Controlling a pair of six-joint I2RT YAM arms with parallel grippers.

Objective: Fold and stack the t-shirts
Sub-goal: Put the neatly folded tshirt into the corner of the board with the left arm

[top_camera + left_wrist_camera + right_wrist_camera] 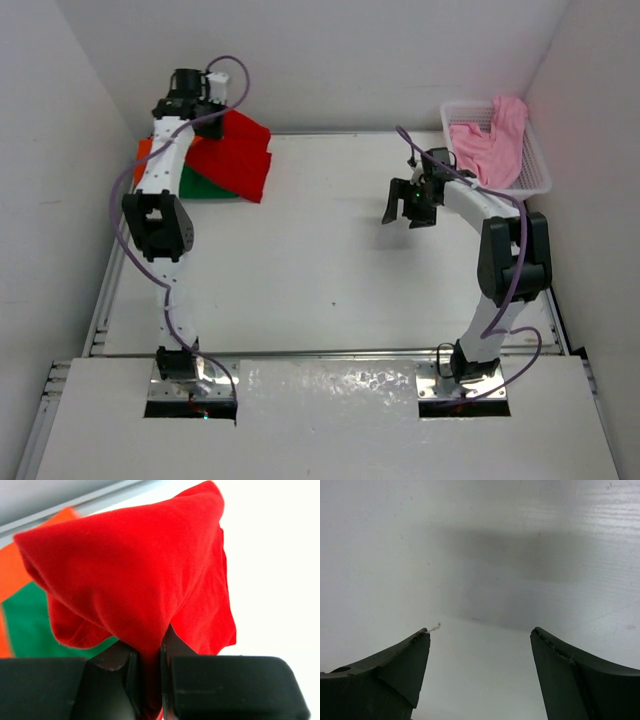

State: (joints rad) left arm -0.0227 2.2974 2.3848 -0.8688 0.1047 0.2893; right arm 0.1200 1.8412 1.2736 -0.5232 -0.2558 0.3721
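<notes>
On the white worktop (330, 270), the orange shirt (143, 150) and the green shirt (200, 187) lie stacked in the far left corner, with the red shirt (240, 155) over them, pinched by the left hand (150, 652). Its long axis runs from the far edge obliquely toward the near right. The pink shirt (490, 145), unfolded in the basket (535, 170), is, I judge, the work left; the right hand (408, 205) is spread and holds nothing.

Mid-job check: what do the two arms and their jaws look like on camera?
The left arm and right arm match: white link shells, bulky black joint housings, and a purple cable looping along each. The jaws are matte black, flat-faced wedges with scuffed, chipped edges. No markings are legible.
</notes>
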